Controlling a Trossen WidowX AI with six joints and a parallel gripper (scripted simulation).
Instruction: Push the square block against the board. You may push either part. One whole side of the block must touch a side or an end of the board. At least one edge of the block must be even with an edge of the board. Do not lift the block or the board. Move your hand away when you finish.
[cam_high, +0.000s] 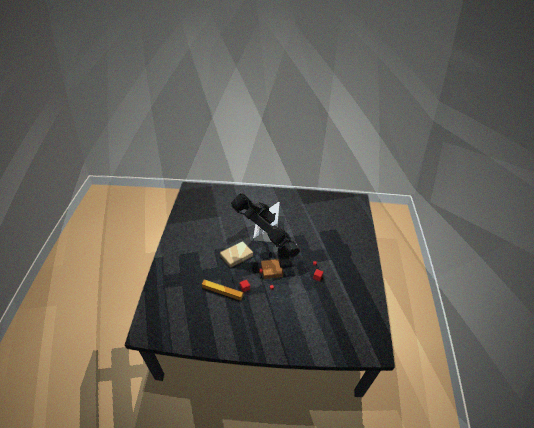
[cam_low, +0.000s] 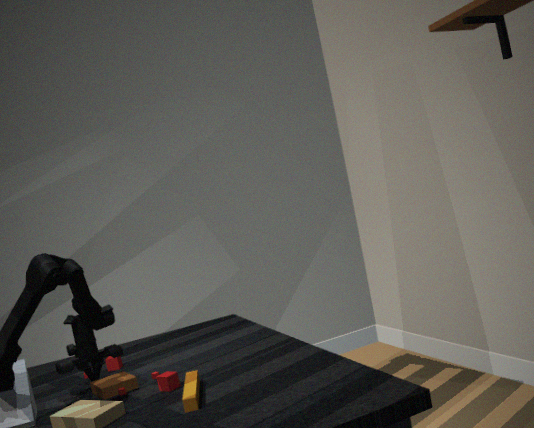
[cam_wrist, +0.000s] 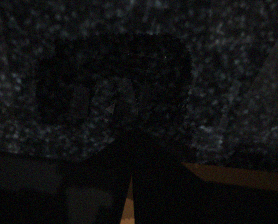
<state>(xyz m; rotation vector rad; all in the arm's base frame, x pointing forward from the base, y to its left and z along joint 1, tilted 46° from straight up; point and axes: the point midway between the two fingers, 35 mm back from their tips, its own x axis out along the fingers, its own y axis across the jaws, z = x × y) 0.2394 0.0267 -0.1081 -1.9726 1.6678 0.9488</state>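
Observation:
The brown square block lies flat near the middle of the black table. The long yellow board lies to its front left, well apart from it. My gripper is shut and empty. It points down, low at the table, right beside the block's far right side. In the wrist view the scene is dark; a brown edge of the block shows at the lower right past my closed fingers.
A cream flat slab lies left of the brown block. One red cube sits by the board's right end, another red cube lies right of my gripper. Tiny red bits lie scattered nearby.

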